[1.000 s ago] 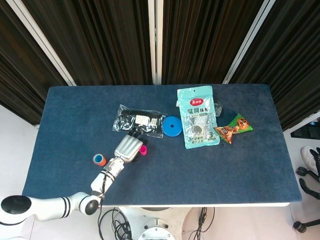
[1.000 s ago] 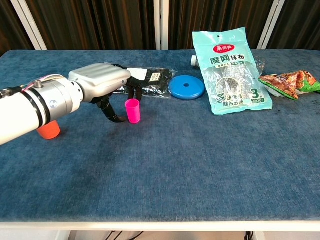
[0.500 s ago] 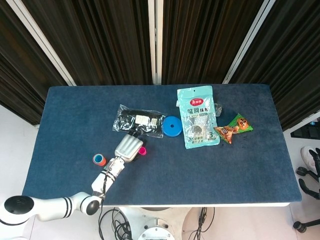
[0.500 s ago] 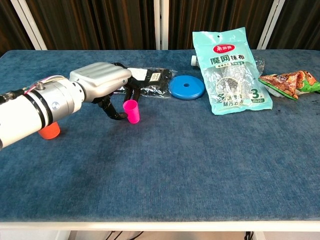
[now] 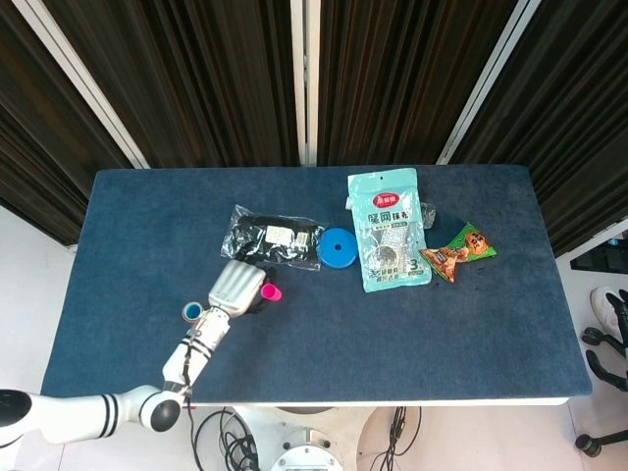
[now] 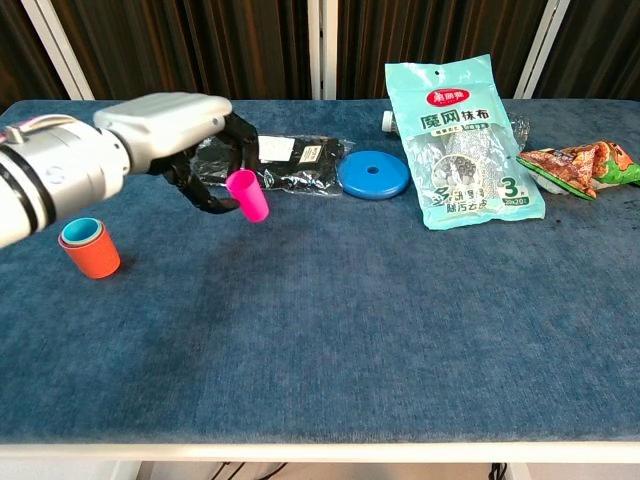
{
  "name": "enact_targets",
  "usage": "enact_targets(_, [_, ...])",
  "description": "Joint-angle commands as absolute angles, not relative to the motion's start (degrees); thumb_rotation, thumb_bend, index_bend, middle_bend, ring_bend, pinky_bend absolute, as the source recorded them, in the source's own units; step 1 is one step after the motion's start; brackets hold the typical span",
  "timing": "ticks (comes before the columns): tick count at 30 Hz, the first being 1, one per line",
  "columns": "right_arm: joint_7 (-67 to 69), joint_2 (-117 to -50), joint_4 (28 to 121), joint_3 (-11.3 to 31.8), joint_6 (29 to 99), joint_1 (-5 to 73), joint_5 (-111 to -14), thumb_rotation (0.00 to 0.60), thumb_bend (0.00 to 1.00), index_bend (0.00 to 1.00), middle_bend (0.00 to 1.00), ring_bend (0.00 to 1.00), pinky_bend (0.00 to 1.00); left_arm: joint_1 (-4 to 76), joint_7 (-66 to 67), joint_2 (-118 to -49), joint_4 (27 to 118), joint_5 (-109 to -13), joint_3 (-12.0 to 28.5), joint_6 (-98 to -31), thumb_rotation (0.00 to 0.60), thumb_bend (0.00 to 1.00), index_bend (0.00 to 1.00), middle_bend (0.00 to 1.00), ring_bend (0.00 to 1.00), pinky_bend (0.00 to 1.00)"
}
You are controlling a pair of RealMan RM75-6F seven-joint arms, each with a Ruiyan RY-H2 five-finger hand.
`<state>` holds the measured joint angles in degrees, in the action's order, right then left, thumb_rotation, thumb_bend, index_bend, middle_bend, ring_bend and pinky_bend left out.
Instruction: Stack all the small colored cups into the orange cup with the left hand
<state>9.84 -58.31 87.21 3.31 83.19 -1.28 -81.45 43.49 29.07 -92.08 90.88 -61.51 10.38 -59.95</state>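
Observation:
My left hand holds the small pink cup in its fingers, lifted off the blue table and tilted. The orange cup stands upright at the front left of the table with a light blue cup nested inside it. The pink cup hangs to the right of the orange cup and higher than it. My right hand shows in neither view.
A black packet in clear plastic lies just behind my left hand. A blue disc, a teal cloth package and an orange snack bag lie further right. The table's front edge runs close below.
My left hand has closed on the pink cup and raised it off the table, tilting it and carrying it left toward the orange cup, which now shows fully in the chest view.

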Motion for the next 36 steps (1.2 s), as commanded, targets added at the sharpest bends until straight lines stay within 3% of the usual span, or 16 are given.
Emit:
enact_targets(1, [9.6,-58.2,87.5,3.3,83.4,-1.3,-81.6,0.600,0.27,0.00,0.00,0.00,0.00,39.7,29.2,-85.0,98.5,-60.4,9.5,-63.7,0.600,0.29,0.49,0.52,0.22,0.08])
enact_targets(12, [7.5,-58.2,89.9,3.1,84.0,-0.8,-83.2,0.600,0.27,0.00,0.00,0.00,0.00,33.2,30.0,-72.0,108.8,-60.4,3.8,-67.3,0.600,0.30,0.50,0.52,0.22,0.08])
enact_targets(18, [6.5,-57.9,90.8,3.0,83.9,-0.7,-83.2,0.600,0.27,0.00,0.00,0.00,0.00,31.6,30.1,-71.8,107.6,-61.0,1.8,-67.6,0.600,0.30,0.50,0.52,0.22,0.08])
enact_targets(31, [5.6,-57.6,91.5,3.0,83.9,-0.7,-82.9,0.600,0.27,0.00,0.00,0.00,0.00,30.6,29.3,-74.3,102.7,-61.0,1.7,-67.2,0.600,0.30,0.50,0.52,0.22,0.08])
enact_targets(36, [5.4,-57.7,91.6,2.9,84.1,-0.7,-82.8,0.600,0.27,0.00,0.00,0.00,0.00,30.3,27.5,-74.3,102.4,-62.5,1.4,-66.3,0.600,0.29,0.37,0.45,0.21,0.08])
